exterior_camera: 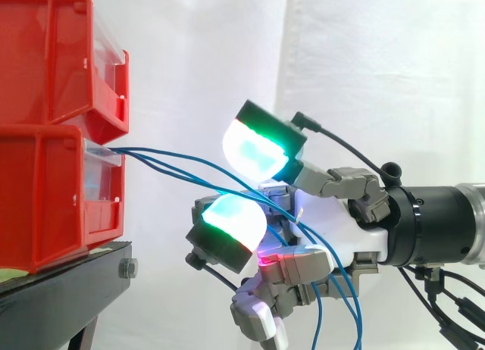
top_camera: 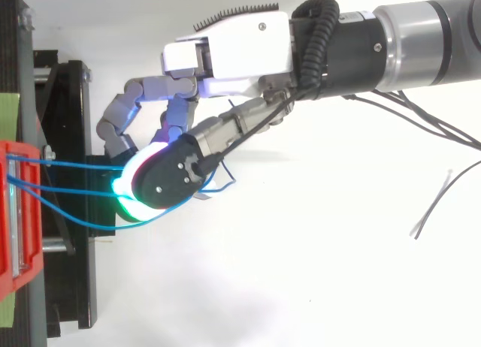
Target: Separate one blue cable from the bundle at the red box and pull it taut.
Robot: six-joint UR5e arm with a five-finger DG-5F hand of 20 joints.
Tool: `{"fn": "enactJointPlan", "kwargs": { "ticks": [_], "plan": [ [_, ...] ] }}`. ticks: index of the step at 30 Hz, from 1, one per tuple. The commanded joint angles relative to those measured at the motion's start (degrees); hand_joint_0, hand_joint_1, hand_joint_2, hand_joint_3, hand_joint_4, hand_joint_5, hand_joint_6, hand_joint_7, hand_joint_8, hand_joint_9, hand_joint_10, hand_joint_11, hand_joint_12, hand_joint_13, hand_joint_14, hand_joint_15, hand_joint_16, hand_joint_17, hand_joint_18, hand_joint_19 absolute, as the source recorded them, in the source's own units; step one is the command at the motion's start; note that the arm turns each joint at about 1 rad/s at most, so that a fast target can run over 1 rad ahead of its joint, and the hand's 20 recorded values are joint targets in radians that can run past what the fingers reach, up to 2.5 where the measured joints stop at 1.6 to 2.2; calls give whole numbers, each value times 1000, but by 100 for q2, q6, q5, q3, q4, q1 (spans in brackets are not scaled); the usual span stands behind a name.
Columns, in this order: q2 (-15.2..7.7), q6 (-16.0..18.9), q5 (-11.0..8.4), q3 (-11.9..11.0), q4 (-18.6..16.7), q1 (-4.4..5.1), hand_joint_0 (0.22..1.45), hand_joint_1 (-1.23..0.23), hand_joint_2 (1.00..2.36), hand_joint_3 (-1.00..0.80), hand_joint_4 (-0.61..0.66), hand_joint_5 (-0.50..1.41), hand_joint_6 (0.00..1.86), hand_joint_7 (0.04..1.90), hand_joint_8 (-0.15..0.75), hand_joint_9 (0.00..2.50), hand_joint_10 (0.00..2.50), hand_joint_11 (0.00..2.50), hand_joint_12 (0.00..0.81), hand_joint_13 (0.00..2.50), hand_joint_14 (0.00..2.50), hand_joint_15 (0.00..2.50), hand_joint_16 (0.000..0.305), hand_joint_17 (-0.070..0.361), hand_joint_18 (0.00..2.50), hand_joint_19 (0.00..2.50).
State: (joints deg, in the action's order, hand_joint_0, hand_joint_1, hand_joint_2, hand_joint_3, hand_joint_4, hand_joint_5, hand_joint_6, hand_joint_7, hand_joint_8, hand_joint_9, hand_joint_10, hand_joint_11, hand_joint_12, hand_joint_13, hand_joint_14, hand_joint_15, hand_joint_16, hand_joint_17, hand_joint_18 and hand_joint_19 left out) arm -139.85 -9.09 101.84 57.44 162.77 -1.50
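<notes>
Currently we find the hand (top_camera: 233, 54) half closed, fingers curled round the blue cables (top_camera: 75, 165) running slack from the lower red bin (exterior_camera: 53, 198) between its pads (exterior_camera: 254, 149); we judge them thin, limp and slippery, so pinch one strand firmly near the bin

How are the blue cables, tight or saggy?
Saggy: the blue cables curve from the red box to the hand and dangle below it.

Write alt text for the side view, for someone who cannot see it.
A robot hand, reaching in from the right, curls its glowing-tipped fingers round several blue cables that run from the lower of two stacked red bins on a black stand; the cables then hang below the hand.
</notes>
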Motion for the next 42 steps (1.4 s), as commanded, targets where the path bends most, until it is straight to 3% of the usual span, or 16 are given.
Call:
{"fn": "enactJointPlan", "kwargs": {
  "ticks": [1,11,14,19,24,28,30,31,34,40,42],
  "plan": [
    [1,-5,3,-5,0,0,611,-381,1000,-500,-3,-120,855,1136,244,1320,33,1312,366,927,32,864,49,110,732,927],
    [1,4,-6,4,9,0,586,-705,1013,-233,1,-138,843,1087,276,1248,29,1274,400,901,31,866,56,126,714,892],
    [1,-5,-6,4,0,0,604,-797,1014,-278,-4,-164,856,1085,242,1181,30,1263,369,853,32,865,51,115,663,902],
    [1,4,-6,4,9,0,714,-915,1000,-500,-38,-161,860,1038,234,1151,31,1252,368,849,32,832,50,113,692,841],
    [1,-5,3,4,9,0,729,-933,1000,-500,-65,-150,857,1049,235,1170,33,1256,362,851,31,809,49,111,724,807],
    [1,4,3,4,0,0,670,-962,1000,-500,-7,-142,851,1066,230,1177,31,1271,358,847,31,808,49,111,726,808],
    [1,4,11,13,9,0,634,-948,1000,-500,-9,-131,851,1105,235,1189,32,1278,357,845,32,811,49,110,721,825],
    [1,4,20,4,9,0,551,-879,1000,-500,0,-127,852,1107,250,1219,30,1281,368,855,32,819,51,115,726,843],
    [1,4,20,13,18,0,492,-754,1000,-500,10,-123,843,1074,268,1258,29,1278,390,877,31,823,55,124,740,847],
    [1,4,20,13,18,0,514,-493,1000,-500,7,-120,823,1069,269,1293,29,1268,385,904,32,838,53,120,726,886],
    [1,4,20,13,18,0,549,-469,1000,-500,3,-121,815,1080,260,1288,31,1283,375,908,29,841,51,115,714,900]
  ]
}}
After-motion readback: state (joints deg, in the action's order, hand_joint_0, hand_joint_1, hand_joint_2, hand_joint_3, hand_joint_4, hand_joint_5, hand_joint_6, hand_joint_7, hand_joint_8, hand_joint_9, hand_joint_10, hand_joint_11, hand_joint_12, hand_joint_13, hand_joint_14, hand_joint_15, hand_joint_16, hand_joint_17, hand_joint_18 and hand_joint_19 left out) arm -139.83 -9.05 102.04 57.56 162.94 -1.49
